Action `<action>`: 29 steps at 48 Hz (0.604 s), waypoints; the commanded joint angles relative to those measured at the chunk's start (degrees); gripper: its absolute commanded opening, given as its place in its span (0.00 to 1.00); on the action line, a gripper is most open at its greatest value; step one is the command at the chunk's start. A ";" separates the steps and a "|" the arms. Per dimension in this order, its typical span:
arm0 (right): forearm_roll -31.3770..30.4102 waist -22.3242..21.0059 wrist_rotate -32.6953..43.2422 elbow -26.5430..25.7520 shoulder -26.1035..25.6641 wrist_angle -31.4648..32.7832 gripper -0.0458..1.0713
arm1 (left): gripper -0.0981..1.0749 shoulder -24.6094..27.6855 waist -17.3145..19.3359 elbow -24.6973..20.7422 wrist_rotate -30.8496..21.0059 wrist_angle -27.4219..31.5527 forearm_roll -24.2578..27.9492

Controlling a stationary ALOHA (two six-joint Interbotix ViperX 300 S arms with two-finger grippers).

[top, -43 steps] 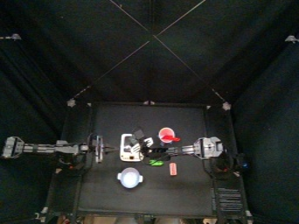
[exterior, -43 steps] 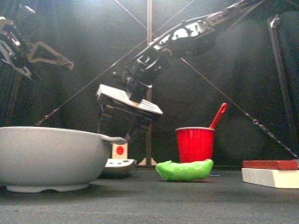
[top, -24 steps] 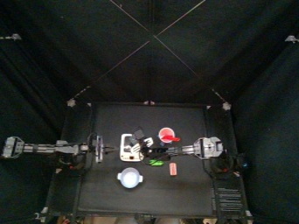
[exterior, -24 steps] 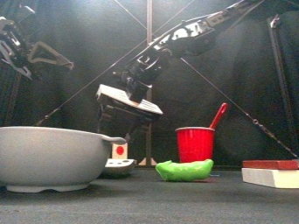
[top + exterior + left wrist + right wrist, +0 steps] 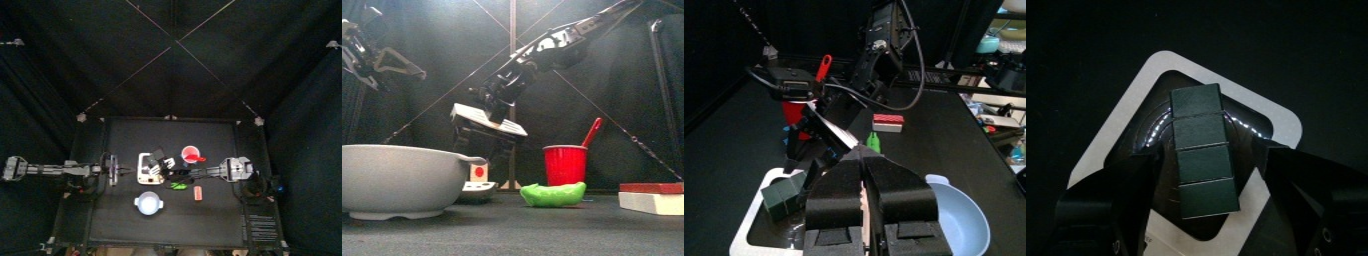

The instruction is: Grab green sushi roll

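The green sushi roll [image 5: 178, 183] is a dark green segmented bar lying in the white dish. It shows near in the right wrist view and small in the left wrist view [image 5: 873, 143]. My right gripper [image 5: 160, 163] reaches across the middle and hangs over the white dish [image 5: 142, 172]. It is open above the roll. My left gripper [image 5: 865, 195] is held up left of the dish, jaws together and empty.
A grey-white bowl [image 5: 396, 180] stands at the front left. A small orange-red and white piece [image 5: 653, 198] lies to the right of a small bright green piece. The red cup [image 5: 565, 163] holds a red spoon.
In the front view my right gripper has sunk slightly. The bright green piece and the left arm have not moved.
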 commanded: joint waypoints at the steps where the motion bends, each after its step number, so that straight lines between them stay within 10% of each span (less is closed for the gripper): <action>1: -0.26 -0.35 0.00 -1.67 -1.23 -0.09 0.92 | 0.36 0.09 0.09 -0.70 0.18 -0.53 -0.18; 29: 0.88 -0.35 0.00 -1.93 -0.09 -0.18 0.92 | 0.36 0.09 0.09 -0.70 0.18 -0.53 -0.18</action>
